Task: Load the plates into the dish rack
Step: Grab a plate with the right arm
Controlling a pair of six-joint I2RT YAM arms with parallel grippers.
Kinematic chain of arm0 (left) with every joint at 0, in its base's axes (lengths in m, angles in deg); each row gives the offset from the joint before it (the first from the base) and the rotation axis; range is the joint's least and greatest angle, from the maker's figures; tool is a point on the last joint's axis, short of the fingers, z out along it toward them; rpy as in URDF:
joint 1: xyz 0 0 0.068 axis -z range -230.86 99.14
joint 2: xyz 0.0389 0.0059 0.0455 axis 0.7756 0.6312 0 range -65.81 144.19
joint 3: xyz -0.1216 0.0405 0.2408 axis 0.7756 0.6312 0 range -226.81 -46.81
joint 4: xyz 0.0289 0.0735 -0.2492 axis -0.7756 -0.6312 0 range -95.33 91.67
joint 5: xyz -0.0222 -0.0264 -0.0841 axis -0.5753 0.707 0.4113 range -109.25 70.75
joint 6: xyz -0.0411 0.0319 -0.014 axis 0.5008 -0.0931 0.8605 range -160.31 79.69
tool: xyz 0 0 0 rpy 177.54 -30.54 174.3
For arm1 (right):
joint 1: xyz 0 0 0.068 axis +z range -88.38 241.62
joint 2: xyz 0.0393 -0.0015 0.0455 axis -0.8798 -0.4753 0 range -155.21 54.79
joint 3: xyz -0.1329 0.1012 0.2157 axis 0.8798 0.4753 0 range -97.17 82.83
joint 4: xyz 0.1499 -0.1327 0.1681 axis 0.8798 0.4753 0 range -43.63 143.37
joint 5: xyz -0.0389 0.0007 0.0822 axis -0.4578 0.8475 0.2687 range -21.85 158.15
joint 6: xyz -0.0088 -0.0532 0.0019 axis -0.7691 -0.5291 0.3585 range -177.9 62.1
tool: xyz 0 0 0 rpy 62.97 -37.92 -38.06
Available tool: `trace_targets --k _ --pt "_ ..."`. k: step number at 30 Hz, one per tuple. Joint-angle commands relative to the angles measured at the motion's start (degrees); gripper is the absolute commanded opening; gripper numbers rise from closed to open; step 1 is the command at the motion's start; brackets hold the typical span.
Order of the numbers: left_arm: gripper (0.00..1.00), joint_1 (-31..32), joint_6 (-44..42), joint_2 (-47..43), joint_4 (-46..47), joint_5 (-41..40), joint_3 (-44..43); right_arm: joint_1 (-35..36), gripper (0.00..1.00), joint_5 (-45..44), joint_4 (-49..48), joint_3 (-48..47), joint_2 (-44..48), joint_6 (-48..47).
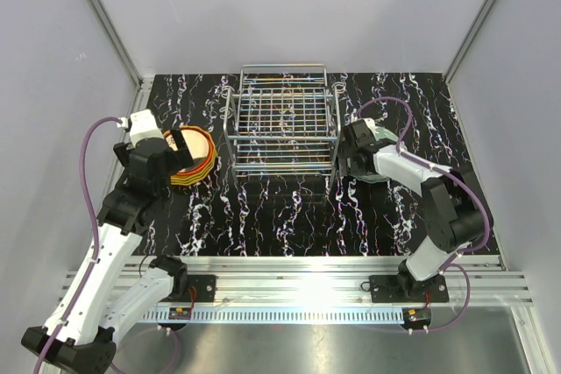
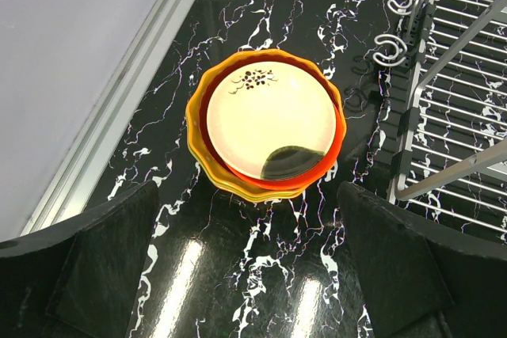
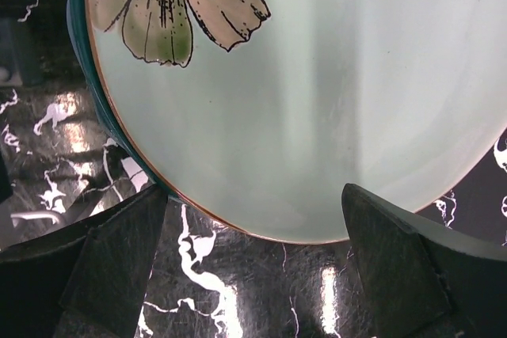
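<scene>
Plates first: they sit in two flat stacks on the table (image 1: 263, 216), one either side of the dish rack (image 1: 282, 120). No plate shows in the rack yet, so I'd say loading hasn't begun.

R side: mint plate (image 3: 333, 93), flower print up, lies on a teal plate (image 3: 77, 53). Its near rim dips into the gap of your right gripper (image 3: 255, 191) and the rest of the plate runs away ahead of the fingers (image 3: 111, 267). Those fingers stand wide apart, nothing in them. Can't tell how high they hang over the rim.

L side: cream plate (image 2: 269, 120) tops a red-orange plate (image 2: 339, 142) and an orange plate (image 2: 194, 128). This stack sits ahead of your left gripper (image 2: 247, 195), apart from the fingertips. Fingers also spread wide, empty.

Round plates, so no long axis to line up; only the rim matters. R arm is nearer its pick. From it the rack lies to the left, so expect to carry that way and tip the plate on edge.
</scene>
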Motion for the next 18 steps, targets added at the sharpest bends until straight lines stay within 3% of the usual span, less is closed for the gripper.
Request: trace_targets --k 1,9,18 --pt "0.99 0.22 0.33 0.33 2.48 0.33 -0.83 -1.84 1.00 -5.16 0.19 -0.82 -1.87 0.26" --pt "0.99 0.14 0.33 0.51 2.48 0.51 -0.83 -11.67 1.00 1.17 -0.96 -1.43 -0.12 1.58" --pt "0.99 0.14 0.33 0.51 2.48 0.33 -0.83 -13.18 0.99 3.19 -0.34 -5.21 -0.38 0.00"
